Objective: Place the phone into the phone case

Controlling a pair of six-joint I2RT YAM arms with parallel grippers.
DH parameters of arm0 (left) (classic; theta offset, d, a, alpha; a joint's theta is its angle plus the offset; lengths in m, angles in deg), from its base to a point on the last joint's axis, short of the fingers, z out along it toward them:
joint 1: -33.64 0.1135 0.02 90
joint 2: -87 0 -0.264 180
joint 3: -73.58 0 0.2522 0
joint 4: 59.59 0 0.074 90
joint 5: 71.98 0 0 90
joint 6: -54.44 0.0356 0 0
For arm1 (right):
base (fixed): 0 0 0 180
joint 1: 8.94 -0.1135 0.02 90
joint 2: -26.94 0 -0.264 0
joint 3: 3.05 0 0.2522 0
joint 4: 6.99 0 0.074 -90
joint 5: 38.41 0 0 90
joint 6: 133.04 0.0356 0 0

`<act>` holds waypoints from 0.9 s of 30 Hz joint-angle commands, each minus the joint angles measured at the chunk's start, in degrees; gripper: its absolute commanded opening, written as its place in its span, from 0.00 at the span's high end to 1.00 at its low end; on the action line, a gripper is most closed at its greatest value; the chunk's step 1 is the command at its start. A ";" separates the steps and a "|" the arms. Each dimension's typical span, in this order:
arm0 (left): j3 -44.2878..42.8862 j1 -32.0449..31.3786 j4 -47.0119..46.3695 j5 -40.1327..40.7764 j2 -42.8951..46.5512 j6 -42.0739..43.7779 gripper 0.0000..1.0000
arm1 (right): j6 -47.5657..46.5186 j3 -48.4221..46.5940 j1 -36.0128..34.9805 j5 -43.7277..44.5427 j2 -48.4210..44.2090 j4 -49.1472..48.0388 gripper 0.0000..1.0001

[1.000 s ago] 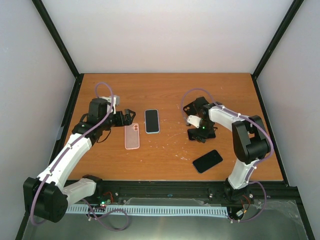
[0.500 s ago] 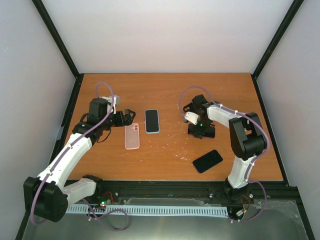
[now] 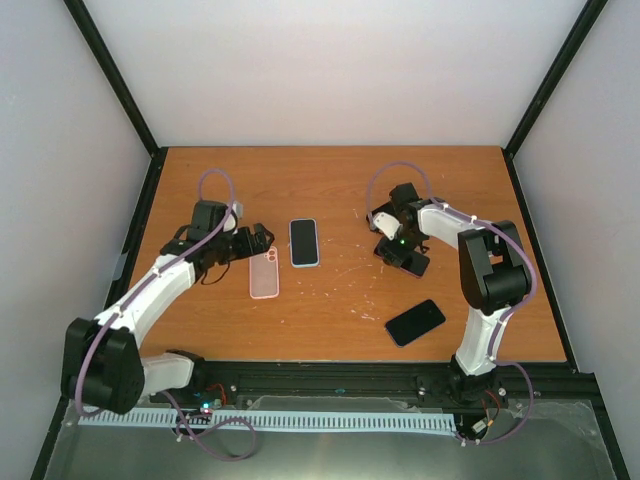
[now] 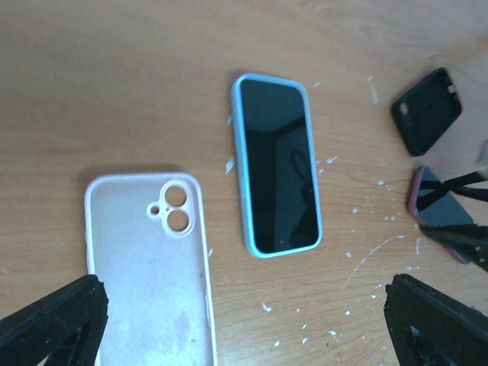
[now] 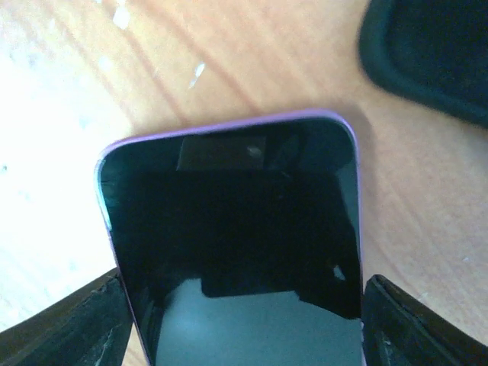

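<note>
A phone with a purple rim (image 5: pixel 236 244) lies screen-up on the table; it also shows in the top view (image 3: pixel 410 262). My right gripper (image 5: pixel 240 324) is low over it and open, with one finger (image 5: pixel 72 324) hard against each long side. A pale pink case (image 4: pixel 149 267) lies hollow-side up near my left gripper (image 4: pixel 244 316), which hangs wide open well above the table with nothing between its fingers. In the top view the pink case (image 3: pixel 263 275) sits just right of the left gripper (image 3: pixel 260 242), and the right gripper (image 3: pixel 395 243) is at centre right.
A phone in a light blue case (image 3: pixel 303 242) lies between the arms. A black case (image 5: pixel 431 53) rests just beyond the purple-rimmed phone. A bare black phone (image 3: pixel 415 322) lies near the front right. White specks dot the wooden table (image 3: pixel 330 180).
The right gripper has shifted toward the back over the purple-rimmed phone and its jaws have narrowed around it. The left arm has swung slightly, its gripper still open by the pink case.
</note>
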 commanded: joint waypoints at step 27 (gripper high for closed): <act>10.62 3.04 -20.56 -10.29 -17.45 -3.60 0.28 | 17.95 1.62 -3.00 2.16 -5.16 -1.96 0.07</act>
